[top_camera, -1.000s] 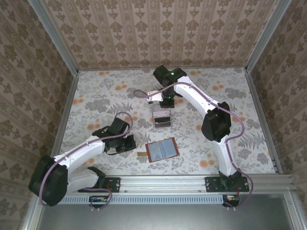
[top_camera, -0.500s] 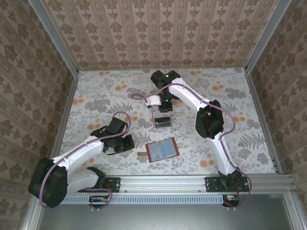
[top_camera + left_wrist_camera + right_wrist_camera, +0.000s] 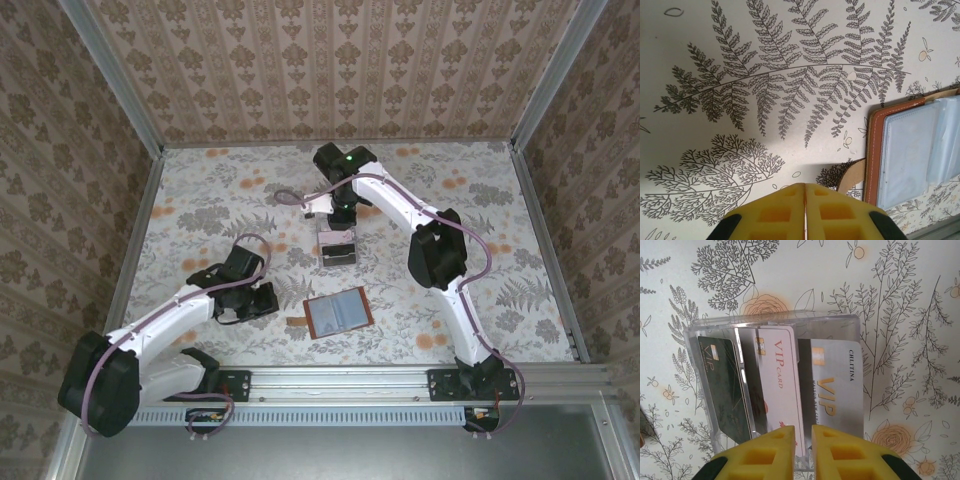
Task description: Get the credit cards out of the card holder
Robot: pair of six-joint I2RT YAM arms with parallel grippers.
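Note:
The card holder (image 3: 338,313) lies open on the table, brown rim up, grey-blue pockets showing; in the left wrist view its edge (image 3: 875,150) and orange tab (image 3: 852,175) lie just right of my left gripper (image 3: 805,186), which is shut on nothing. In the top view the left gripper (image 3: 268,300) sits left of the holder. Three credit cards stand in a clear plastic box (image 3: 775,325): a dark one (image 3: 722,385), a pale pink one (image 3: 780,385) and a silvery one (image 3: 832,385). My right gripper (image 3: 803,432) hovers over them, jaws slightly apart, nothing between them.
The clear box (image 3: 338,247) stands mid-table, behind the holder, under the right gripper (image 3: 336,222). Patterned walls and metal posts fence the table on three sides. A metal rail (image 3: 350,382) with both arm bases runs along the near edge.
The right arm has come down a little over the clear box, and its jaws have parted a little from shut. The left arm has hardly moved.

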